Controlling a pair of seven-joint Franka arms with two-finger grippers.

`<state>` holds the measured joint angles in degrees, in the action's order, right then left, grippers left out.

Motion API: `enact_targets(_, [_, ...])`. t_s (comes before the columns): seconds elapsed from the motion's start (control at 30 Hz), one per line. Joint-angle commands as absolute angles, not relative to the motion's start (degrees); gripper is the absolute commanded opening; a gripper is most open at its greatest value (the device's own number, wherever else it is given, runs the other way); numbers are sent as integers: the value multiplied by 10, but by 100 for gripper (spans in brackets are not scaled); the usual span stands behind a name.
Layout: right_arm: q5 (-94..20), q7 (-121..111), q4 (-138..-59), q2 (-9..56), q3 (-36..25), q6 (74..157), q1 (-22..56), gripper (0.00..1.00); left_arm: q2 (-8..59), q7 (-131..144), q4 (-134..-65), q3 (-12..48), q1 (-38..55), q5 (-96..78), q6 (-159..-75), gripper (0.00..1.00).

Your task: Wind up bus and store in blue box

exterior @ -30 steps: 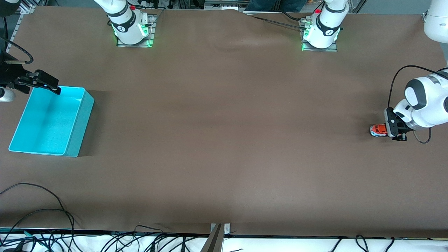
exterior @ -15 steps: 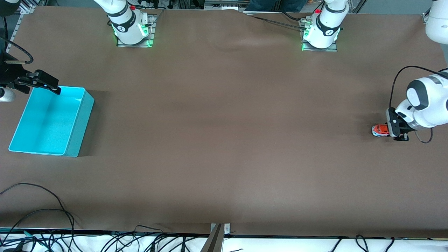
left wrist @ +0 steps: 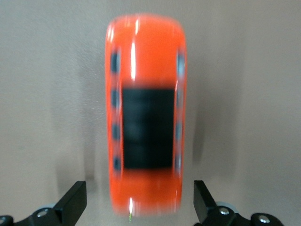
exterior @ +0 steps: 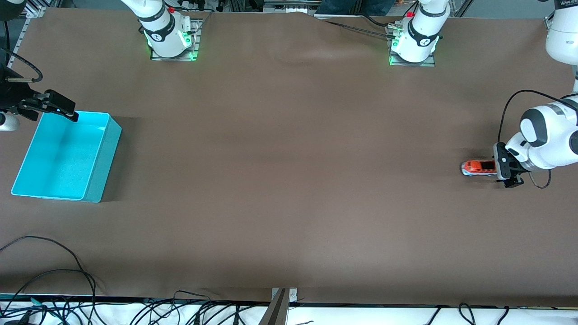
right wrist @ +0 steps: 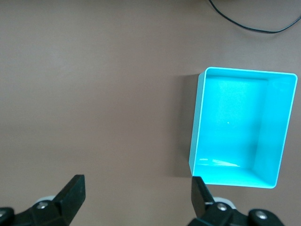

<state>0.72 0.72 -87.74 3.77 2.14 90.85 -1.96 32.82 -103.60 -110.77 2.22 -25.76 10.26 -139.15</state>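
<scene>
Bus glossy orange plastic; blue box smooth plastic; table matt brown.

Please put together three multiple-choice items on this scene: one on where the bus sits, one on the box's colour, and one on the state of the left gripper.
1. Where is the bus?
A. inside the blue box
B. on the table at the left arm's end
C. lifted in the right gripper

2. What colour is the blue box?
A. bright cyan
B. dark navy
C. green

3. How does the left gripper stand?
A. shut on the bus
B. open, with the bus free
C. out of sight

Answers:
1. B: the front view shows the bus on the brown table just ahead of the left gripper.
2. A: its walls and floor show cyan in both the front and the right wrist views.
3. B: in the left wrist view both fingers stand clear of the bus's sides.
</scene>
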Motion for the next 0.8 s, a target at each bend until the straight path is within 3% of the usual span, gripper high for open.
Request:
enact_targets(0.0, [9, 8, -874, 33, 22, 903, -18, 100, 281, -1021, -1109, 34, -251, 93, -1325, 100])
enact_targets(0.33, [8, 10, -874, 32, 20, 901, -19, 100, 201, -920, -1082, 82, -250, 95, -1228, 100])
enact_targets(0.77, [6, 11, -874, 27, 23, 901, -18, 100, 195, -678, -970, 194, -250, 94, -1021, 100])
